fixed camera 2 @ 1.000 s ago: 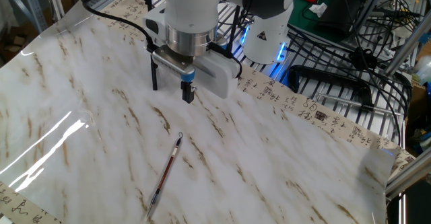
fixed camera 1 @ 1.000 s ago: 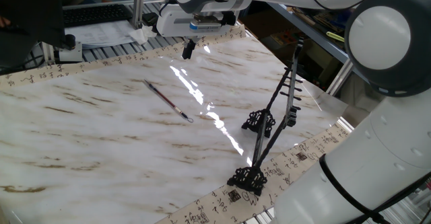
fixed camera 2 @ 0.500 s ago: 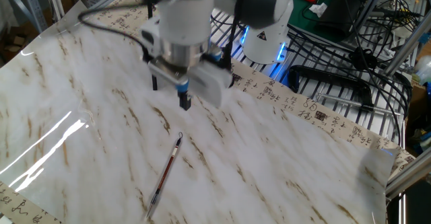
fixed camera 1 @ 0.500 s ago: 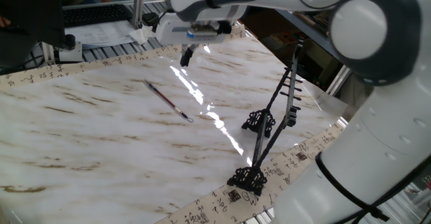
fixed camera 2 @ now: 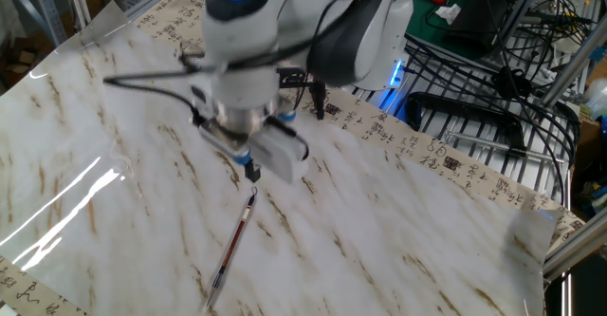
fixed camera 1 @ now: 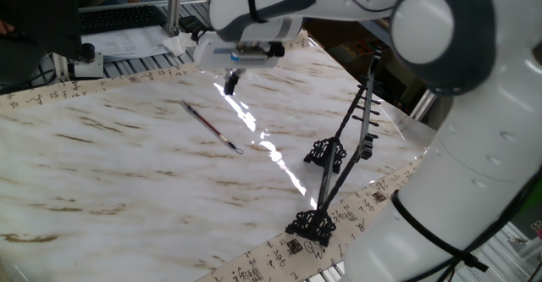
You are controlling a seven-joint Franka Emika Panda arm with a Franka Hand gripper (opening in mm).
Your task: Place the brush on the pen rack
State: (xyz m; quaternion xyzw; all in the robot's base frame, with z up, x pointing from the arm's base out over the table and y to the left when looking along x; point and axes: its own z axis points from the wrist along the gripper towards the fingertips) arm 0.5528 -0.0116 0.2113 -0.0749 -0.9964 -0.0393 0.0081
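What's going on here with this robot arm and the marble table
A Franka arm has its gripper above the marble-patterned table, just off the loop end of a calligraphy brush that lies flat and untouched. The gripper holds nothing; its fingers are shut. The black pen rack stands near the table's edge, apart from the brush, with nothing hung on it.

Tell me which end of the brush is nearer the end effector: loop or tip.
The loop end. On the brush, the small loop lies just below the end effector, while the dark pointed tip points away toward the table's near edge.
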